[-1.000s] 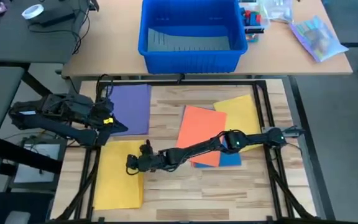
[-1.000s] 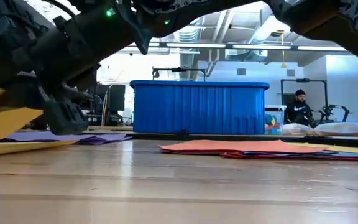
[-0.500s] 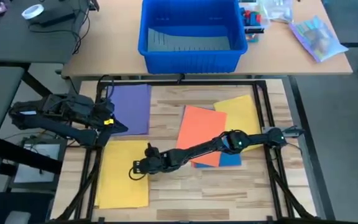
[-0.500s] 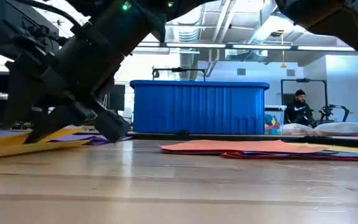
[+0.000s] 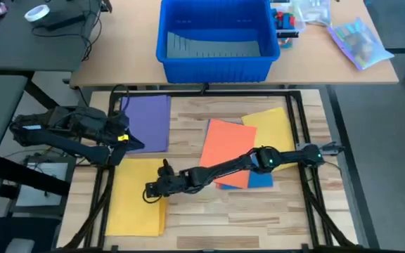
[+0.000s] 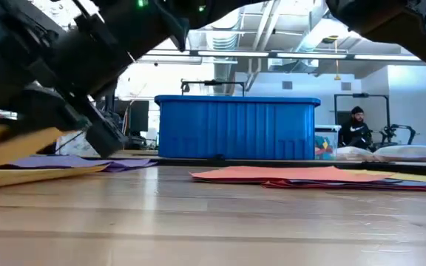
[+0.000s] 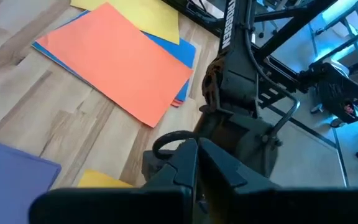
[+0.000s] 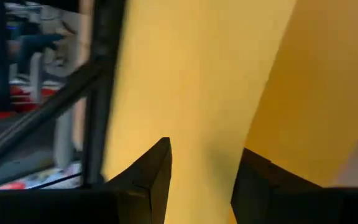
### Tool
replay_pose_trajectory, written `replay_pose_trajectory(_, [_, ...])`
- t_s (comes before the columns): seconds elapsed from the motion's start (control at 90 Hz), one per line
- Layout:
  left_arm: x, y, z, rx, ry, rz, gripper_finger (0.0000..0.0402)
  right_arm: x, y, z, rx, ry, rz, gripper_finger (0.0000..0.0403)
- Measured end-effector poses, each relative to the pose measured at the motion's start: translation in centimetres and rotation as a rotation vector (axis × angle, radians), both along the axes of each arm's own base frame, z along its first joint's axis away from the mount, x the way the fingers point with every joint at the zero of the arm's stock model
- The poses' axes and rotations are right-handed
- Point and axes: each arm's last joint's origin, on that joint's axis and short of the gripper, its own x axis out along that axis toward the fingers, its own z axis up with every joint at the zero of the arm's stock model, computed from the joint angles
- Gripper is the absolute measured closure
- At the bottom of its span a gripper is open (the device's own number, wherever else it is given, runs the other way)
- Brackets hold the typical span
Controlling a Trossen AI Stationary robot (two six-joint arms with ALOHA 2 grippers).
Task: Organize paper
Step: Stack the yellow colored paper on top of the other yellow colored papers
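Right gripper [image 5: 150, 191] — open at yellow sheet's [image 5: 133, 207] lifted edge; left gripper [image 5: 136, 144] — clenched, empty, beside purple sheet [image 5: 148, 121]

orange sheet [image 7: 114, 65] atop blue sheet [image 7: 182, 53] | purple sheet [image 7: 11, 180] near | left hand [image 7: 194, 163] fingers together

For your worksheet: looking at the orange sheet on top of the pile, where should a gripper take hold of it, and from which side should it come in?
Probably the orange sheet's lower-left edge, coming from the bare wood on the pile's left. It lies flat and tilted atop the blue sheet and a yellow sheet, and that edge overhangs bare table, so a finger could slide under it alone.
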Motion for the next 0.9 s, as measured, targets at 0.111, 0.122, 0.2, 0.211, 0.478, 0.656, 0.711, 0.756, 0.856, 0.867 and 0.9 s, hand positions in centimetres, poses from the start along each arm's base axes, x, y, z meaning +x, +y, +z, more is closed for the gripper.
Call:
replay_pose_trajectory(0.111, [0.0, 0.0, 0.0, 0.000, 0.000, 0.000, 0.0402, -0.4, -0.4, -0.6, -0.006, 0.075, -0.014, 0.0280])
replay_pose_trajectory(0.122, [0.0, 0.0, 0.0, 0.000, 0.000, 0.000, 0.0402, -0.5, -0.5, -0.6, -0.008, 0.085, -0.014, 0.0280])
replay_pose_trajectory(0.2, [0.0, 0.0, -0.1, 0.008, 0.010, -0.004, 0.0402, -0.9, -0.3, -1.1, -0.007, 0.150, 0.033, 0.0280])
replay_pose_trajectory(0.211, [-0.1, 0.0, -0.1, 0.010, 0.012, -0.005, 0.0402, -1.0, -0.2, -1.1, -0.005, 0.158, 0.044, 0.0280])
replay_pose_trajectory(0.478, [-0.2, 0.1, -0.3, 0.093, 0.024, -0.040, 0.0402, -0.9, 0.5, 0.4, -0.031, 0.098, 0.170, 0.0280])
replay_pose_trajectory(0.656, [-0.2, 0.1, -0.3, 0.099, 0.022, -0.043, 0.0402, -1.0, -0.4, 0.8, -0.099, 0.108, 0.204, 0.0280])
replay_pose_trajectory(0.711, [-0.2, 0.1, -0.3, 0.099, 0.024, -0.043, 0.0402, -1.1, -0.7, 1.5, -0.152, 0.103, 0.244, 0.0280])
replay_pose_trajectory(0.756, [-0.2, 0.1, -0.3, 0.099, 0.025, -0.043, 0.0402, -1.4, -0.9, 2.2, -0.203, 0.112, 0.284, 0.0280])
replay_pose_trajectory(0.856, [-0.2, 0.1, -0.3, 0.094, 0.031, -0.040, 0.0402, -2.4, -0.5, 3.5, -0.339, 0.158, 0.418, 0.0280])
replay_pose_trajectory(0.867, [-0.2, 0.1, -0.3, 0.094, 0.032, -0.040, 0.0402, -2.5, -0.4, 3.5, -0.354, 0.166, 0.434, 0.0280])
replay_pose_trajectory(0.9, [-0.2, 0.1, -0.3, 0.094, 0.034, -0.040, 0.0402, -2.8, 0.2, 3.4, -0.392, 0.184, 0.476, 0.0280])
